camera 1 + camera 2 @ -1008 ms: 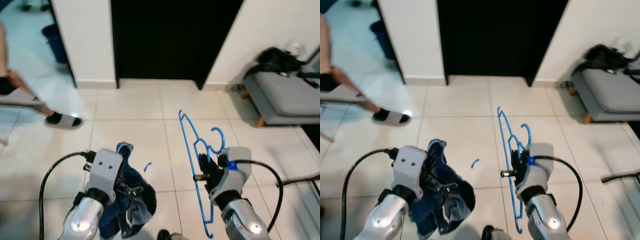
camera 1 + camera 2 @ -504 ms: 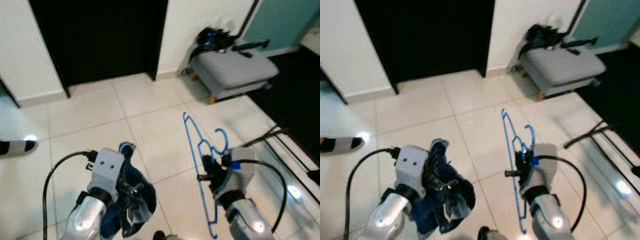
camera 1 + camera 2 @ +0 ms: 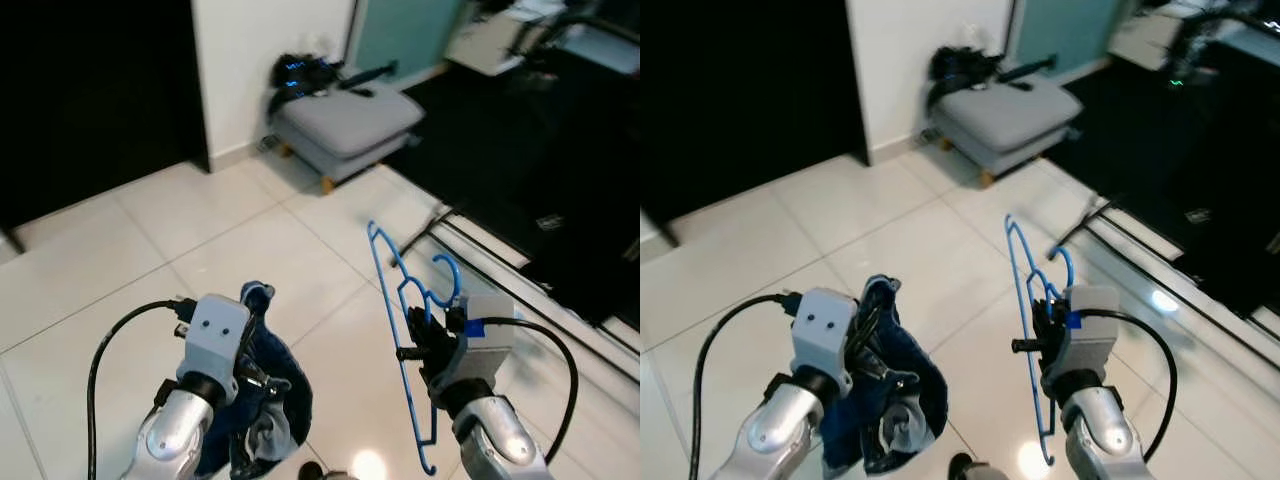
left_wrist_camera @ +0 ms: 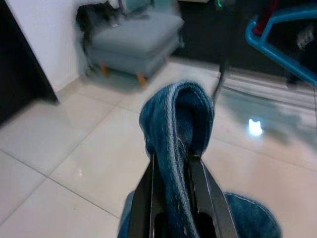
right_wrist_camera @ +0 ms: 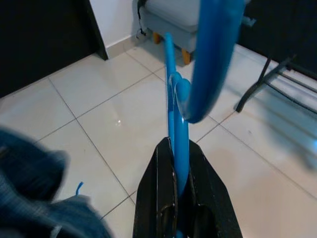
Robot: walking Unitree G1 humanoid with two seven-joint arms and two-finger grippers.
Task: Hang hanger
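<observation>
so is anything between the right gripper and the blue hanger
No. The right gripper is shut directly on the blue hanger, its fingers clamped around the neck just below the hook. The left gripper separately holds the denim garment.

I stand in a home: glossy white tiled floor (image 3: 120, 270), a grey upholstered footstool (image 3: 345, 120) against the far white wall (image 3: 265, 60), a dark doorway (image 3: 90, 90) far left.

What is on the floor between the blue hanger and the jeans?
Nothing: bare white tile floor separates the hanger from the jeans, in the left eye view.
</observation>
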